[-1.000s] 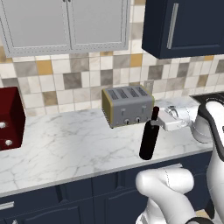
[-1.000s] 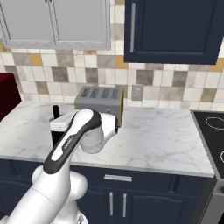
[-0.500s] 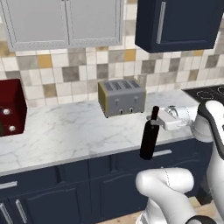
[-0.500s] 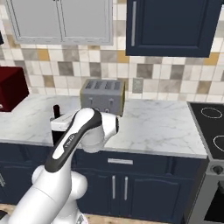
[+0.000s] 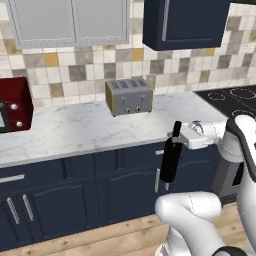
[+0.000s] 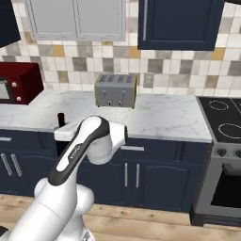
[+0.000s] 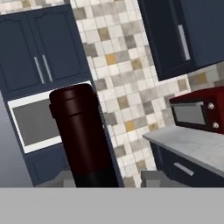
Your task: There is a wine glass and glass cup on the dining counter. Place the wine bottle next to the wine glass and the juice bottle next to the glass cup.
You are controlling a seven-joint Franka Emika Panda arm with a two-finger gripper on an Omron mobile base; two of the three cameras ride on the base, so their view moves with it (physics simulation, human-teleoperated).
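1. Left base view: the hand (image 5: pixel 179 136) pinches the bottle (image 5: pixel 170 157) at its neck, holding it upright in the air in front of the bench (image 5: pixel 75 131), off its edge. A toaster (image 5: pixel 129 96) stands on the bench.
2. Right base view: the bottle's cap (image 6: pixel 60 116) peeks up behind the arm.
3. Hand view: the bottle's dark red cap (image 7: pixel 81 131) rises between the fingertips; a red microwave (image 7: pixel 199 109) sits to the right.

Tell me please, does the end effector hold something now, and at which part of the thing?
Yes. The end effector holds the wine bottle by its narrow neck, just under the dark red cap; the bottle hangs upright, clear of the counter.
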